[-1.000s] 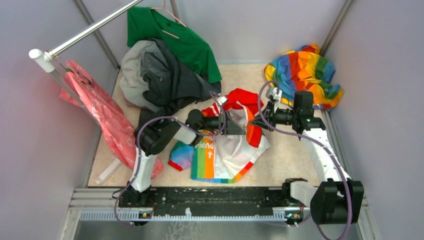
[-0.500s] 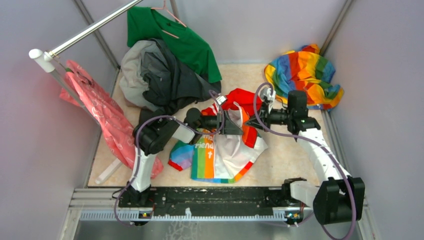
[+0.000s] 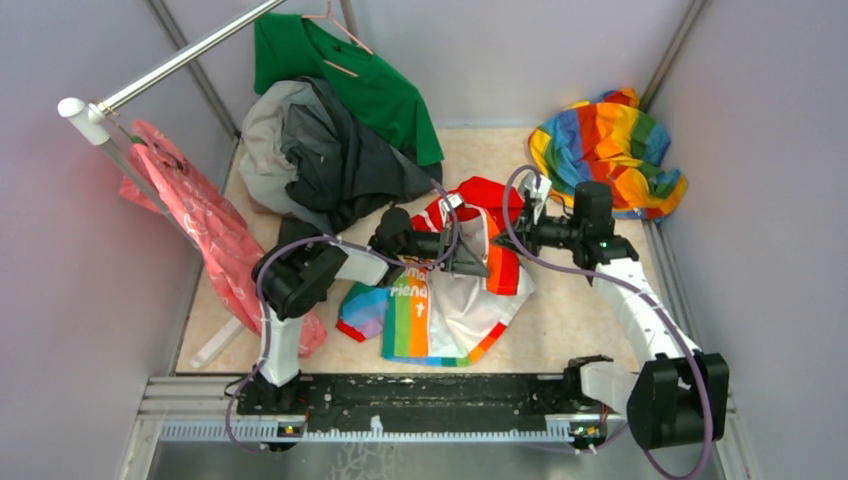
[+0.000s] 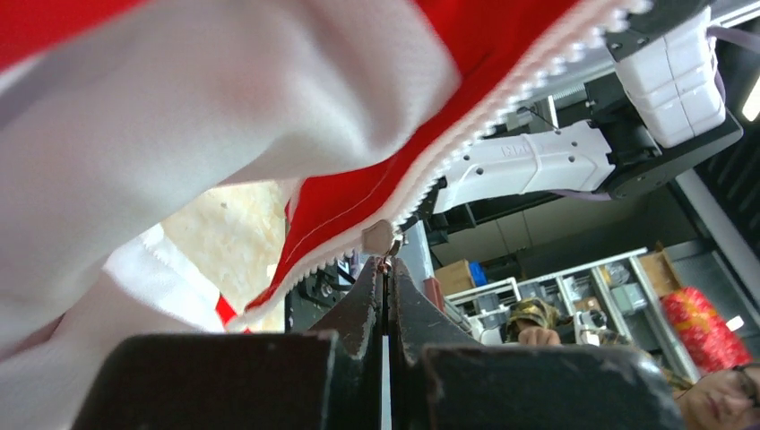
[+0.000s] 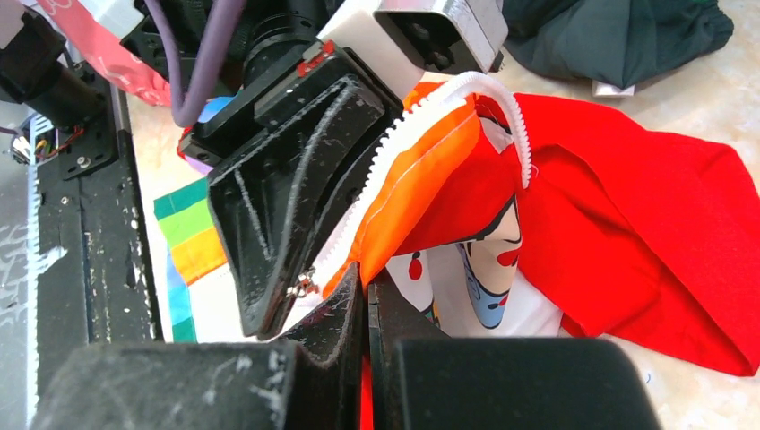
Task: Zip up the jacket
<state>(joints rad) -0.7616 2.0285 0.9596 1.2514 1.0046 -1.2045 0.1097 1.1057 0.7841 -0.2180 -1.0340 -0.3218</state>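
The jacket (image 3: 455, 310), white with rainbow panels and a red hood (image 3: 480, 192), lies mid-table with its upper front lifted. My left gripper (image 3: 476, 256) is shut on the small metal zipper pull (image 4: 387, 260), just under the slider (image 4: 378, 237) on the white-toothed red zipper strip (image 4: 466, 152). My right gripper (image 3: 512, 237) is shut on the orange-red zipper strip (image 5: 408, 193), close beside the left gripper (image 5: 287, 206). In the right wrist view the pull (image 5: 303, 287) shows at the left fingertips, and the right gripper (image 5: 366, 276) pinches cloth. The red hood (image 5: 645, 233) spreads right.
An all-rainbow cloth (image 3: 605, 140) lies in the back right corner. A dark grey garment (image 3: 335, 155) is heaped and a green shirt (image 3: 350, 70) hangs on a hanger at the back left. A pink cloth (image 3: 200, 235) hangs from the rail (image 3: 170, 65) on the left.
My right gripper has moved only slightly, staying close to the left gripper. The left arm's elbow has swung out to the left.
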